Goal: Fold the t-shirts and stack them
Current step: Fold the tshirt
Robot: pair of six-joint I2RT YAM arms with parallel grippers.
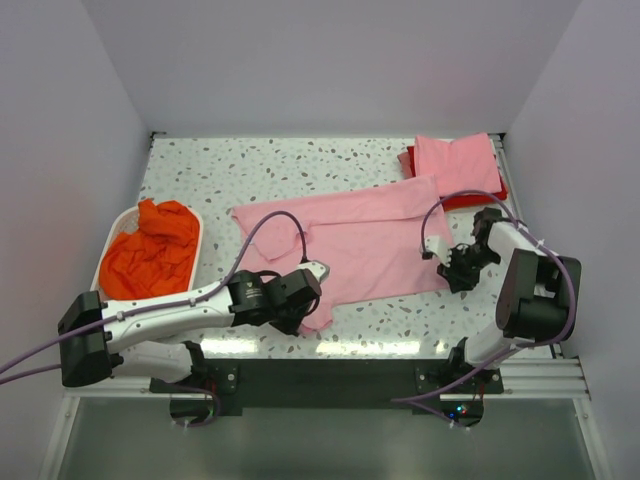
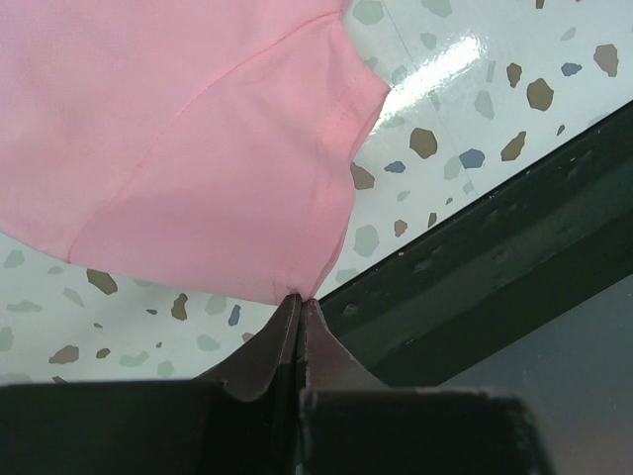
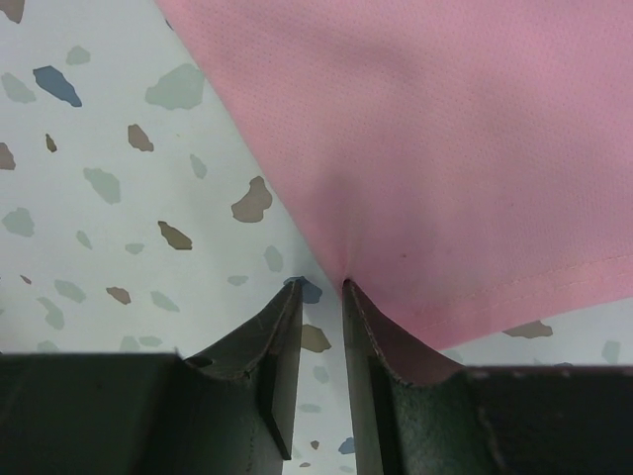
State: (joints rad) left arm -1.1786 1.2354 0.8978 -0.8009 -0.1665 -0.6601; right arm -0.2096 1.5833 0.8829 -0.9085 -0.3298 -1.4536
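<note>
A light pink t-shirt [image 1: 350,235] lies spread across the middle of the table. My left gripper [image 1: 308,318] is at its near sleeve and, in the left wrist view, is shut [image 2: 300,297] on the sleeve's corner [image 2: 227,198]. My right gripper [image 1: 452,272] is at the shirt's right hem corner. In the right wrist view its jaws [image 3: 321,287] stand narrowly apart with bare table between them, and the right fingertip touches the shirt's edge [image 3: 445,148]. A folded pink shirt [image 1: 455,165] lies on a red one [image 1: 480,197] at the back right. An orange shirt [image 1: 150,250] is bunched in the basket.
The white laundry basket [image 1: 197,245] stands at the left edge of the speckled table [image 1: 300,165]. The table's black front rail [image 2: 475,257] runs just beside the left gripper. White walls enclose the table on three sides.
</note>
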